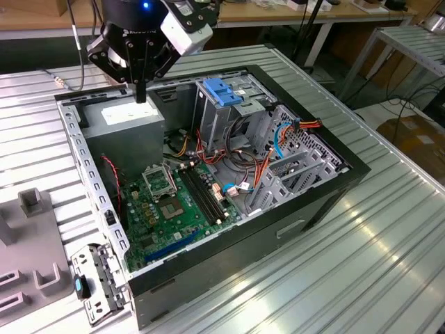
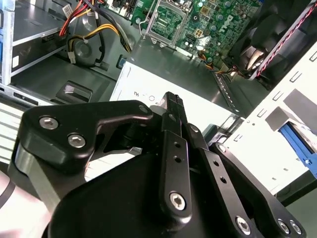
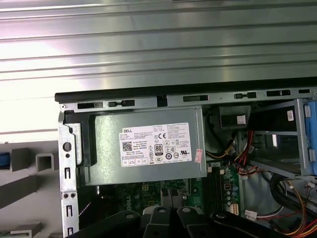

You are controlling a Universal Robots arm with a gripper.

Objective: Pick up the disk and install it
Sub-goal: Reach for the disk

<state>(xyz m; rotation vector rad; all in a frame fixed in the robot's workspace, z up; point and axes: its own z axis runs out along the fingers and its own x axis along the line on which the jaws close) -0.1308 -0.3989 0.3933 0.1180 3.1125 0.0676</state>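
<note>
Gripper (image 1: 141, 97) in the frame's upper left, fingers shut together on nothing, right over the PSU (image 1: 128, 122): going lower probably jabs the casing or snags cables (image 1: 182, 147)

This looks like a robotics lab or workshop. An open computer case (image 1: 278, 229) lies on a ribbed metal table (image 1: 361, 278). In the exterior view, wooden workbenches (image 1: 278, 15) stand at twelve o'clock, an aluminium-frame table (image 1: 417, 38) at two o'clock, and perhaps a cardboard box (image 1: 410, 136) at three o'clock.
</note>
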